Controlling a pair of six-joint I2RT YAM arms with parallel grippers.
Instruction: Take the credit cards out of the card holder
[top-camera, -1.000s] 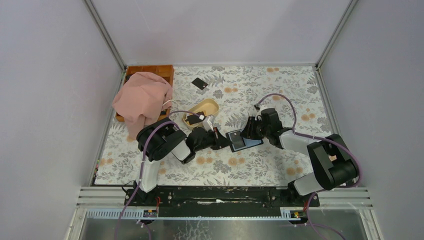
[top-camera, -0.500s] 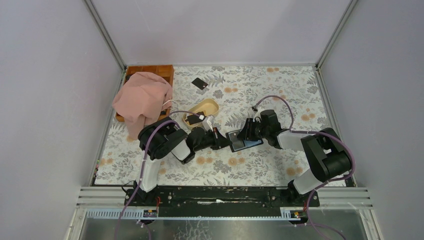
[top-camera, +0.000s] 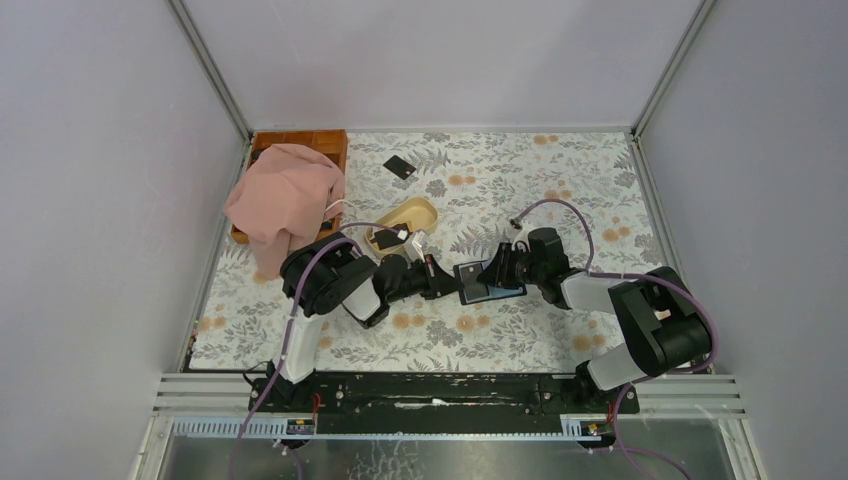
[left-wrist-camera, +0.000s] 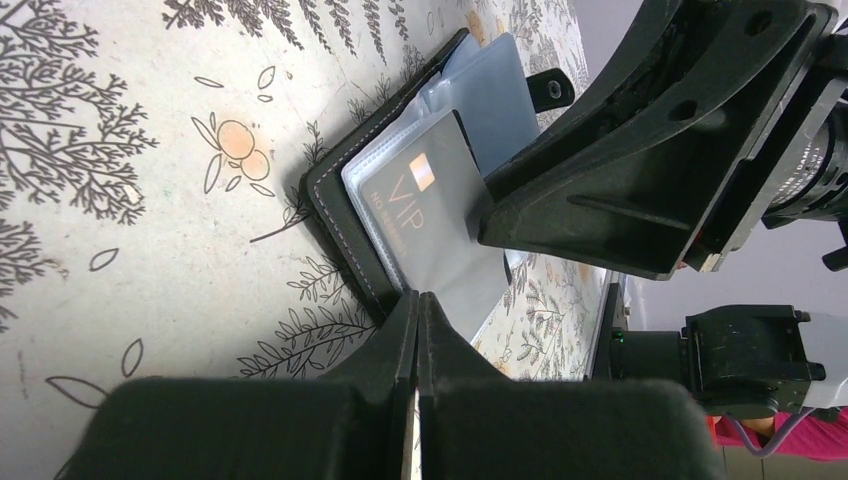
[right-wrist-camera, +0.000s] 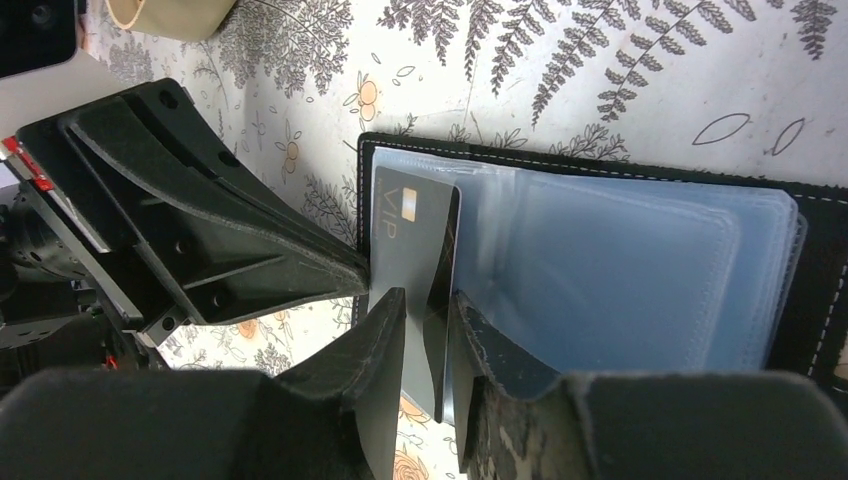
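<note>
Credit card (right-wrist-camera: 410, 235) (marked VIP) sits between jaws of right gripper (right-wrist-camera: 428, 298).

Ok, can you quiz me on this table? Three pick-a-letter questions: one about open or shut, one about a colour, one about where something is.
1. How is the wallet? A) folded shut B) lying open C) standing on end
2. What colour is the cloth? A) pink B) green C) yellow
3. Where is the loose black card? A) inside the wallet B) under the cloth C) flat on the table, far side

Answers: 1 B, its clear sleeves show, with the VIP card sticking out. 2 A, it is plainly pink. 3 C, it lies alone on the leafy tabletop.
</note>
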